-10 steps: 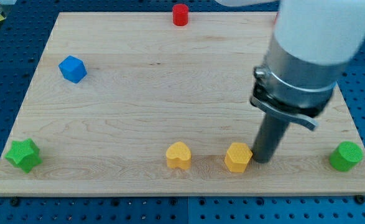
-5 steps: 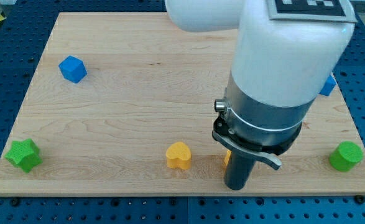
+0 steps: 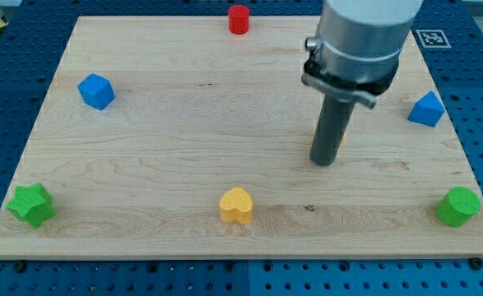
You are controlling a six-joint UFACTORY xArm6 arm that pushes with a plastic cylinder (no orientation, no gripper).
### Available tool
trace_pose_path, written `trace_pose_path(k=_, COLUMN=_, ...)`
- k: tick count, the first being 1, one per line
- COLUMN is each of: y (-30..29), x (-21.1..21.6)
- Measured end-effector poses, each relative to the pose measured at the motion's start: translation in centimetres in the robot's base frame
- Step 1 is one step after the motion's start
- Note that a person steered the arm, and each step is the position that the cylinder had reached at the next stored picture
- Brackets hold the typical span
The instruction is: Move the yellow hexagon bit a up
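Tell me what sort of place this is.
Likely a robotics lab bench: a wooden board of small coloured blocks lies on a blue perforated table, a printed marker tag sits at its corner, and my tip rests on the board.

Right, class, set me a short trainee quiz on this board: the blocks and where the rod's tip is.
1. True or false: my tip touches the yellow heart.
2. Which block lies nearest the view's top? A: red cylinder. B: green star. C: blue cube.
3. Only a thin sliver of the yellow hexagon shows. What hides the rest?

Key:
1. False. My tip is well apart from the heart, up and toward the view's right.
2. A.
3. The rod, which stands in front of it. The sliver peeks out at the rod's right edge, just above my tip.
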State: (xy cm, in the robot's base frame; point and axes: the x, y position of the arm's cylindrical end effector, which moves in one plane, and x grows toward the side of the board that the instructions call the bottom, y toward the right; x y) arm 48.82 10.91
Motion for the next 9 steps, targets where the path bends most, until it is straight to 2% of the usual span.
trace_pose_path(k=2, y=4.2, x=-0.8)
trace_pose_path(k=4, y=4.8, x=-1.1)
trace_pose_path(k=5, y=5.7, x=-3.2)
trace_pose_path(k=9, y=2.2, x=-4.0)
